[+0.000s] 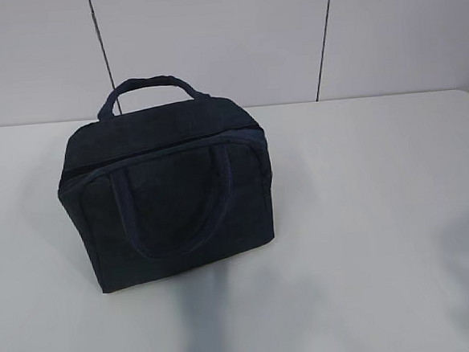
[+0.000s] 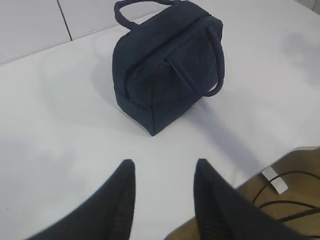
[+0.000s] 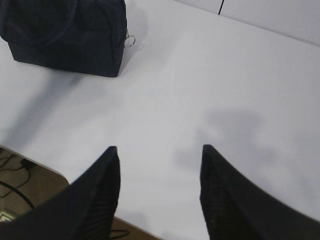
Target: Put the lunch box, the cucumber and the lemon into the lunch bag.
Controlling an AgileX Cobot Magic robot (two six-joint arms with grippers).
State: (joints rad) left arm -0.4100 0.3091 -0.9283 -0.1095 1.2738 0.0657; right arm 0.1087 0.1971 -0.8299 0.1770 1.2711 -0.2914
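The dark navy lunch bag (image 1: 167,189) stands on the white table left of centre, its top zipper shut and two loop handles showing. It also appears in the left wrist view as the bag (image 2: 167,65) and, at the top left of the right wrist view, as the bag (image 3: 65,32) with a silver ring pull (image 3: 130,39). My left gripper (image 2: 165,162) hovers open and empty over the table's near edge, well short of the bag. My right gripper (image 3: 159,148) is open and empty over bare table. The lunch box, cucumber and lemon are out of view.
The white table (image 1: 366,215) runs back to a panelled wall (image 1: 289,35). Its near edge shows in both wrist views, with brown floor and black cables (image 2: 285,200) below it. Arm shadows fall on the table at the front.
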